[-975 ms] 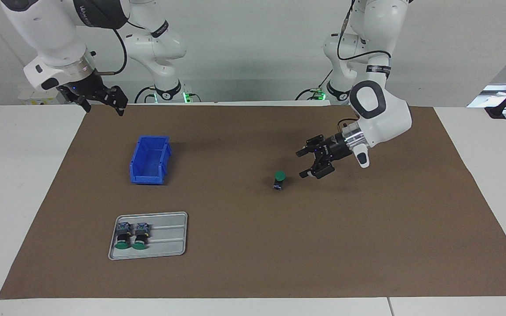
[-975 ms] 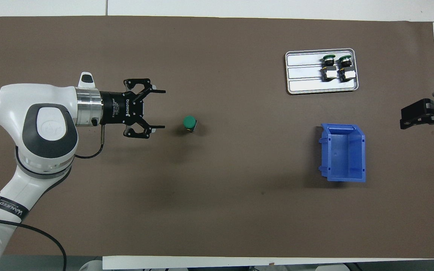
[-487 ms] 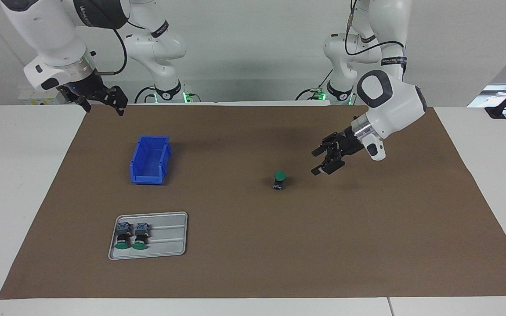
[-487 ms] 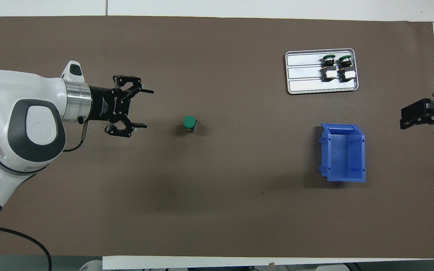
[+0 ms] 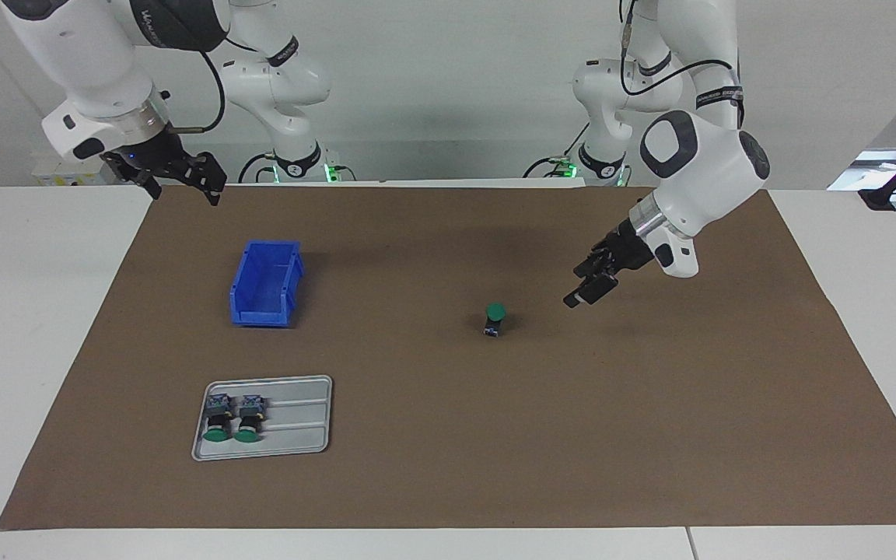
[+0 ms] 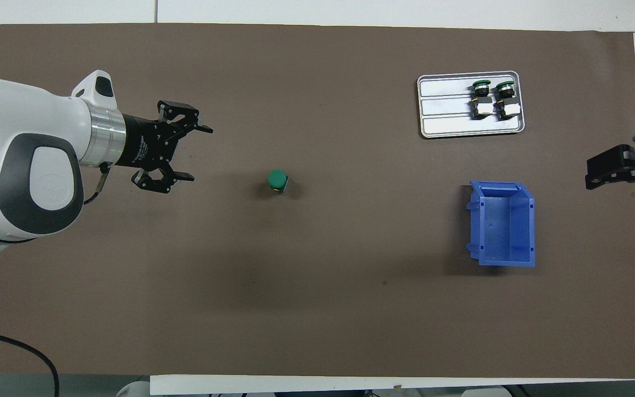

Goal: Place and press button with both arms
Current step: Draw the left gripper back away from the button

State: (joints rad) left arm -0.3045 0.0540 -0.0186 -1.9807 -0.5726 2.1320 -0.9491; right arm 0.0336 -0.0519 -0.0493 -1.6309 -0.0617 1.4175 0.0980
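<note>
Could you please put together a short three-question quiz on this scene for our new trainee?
1. True or false: the left gripper is holding the lone button on the brown mat.
2. How many buttons lie in the metal tray?
3. Which is empty: A) the blue bin, B) the metal tray?

Key:
1. False. The left gripper is open in the air, apart from the upright button, toward the left arm's end.
2. Two, side by side.
3. A. The right gripper waits above the mat's edge near it.
</note>
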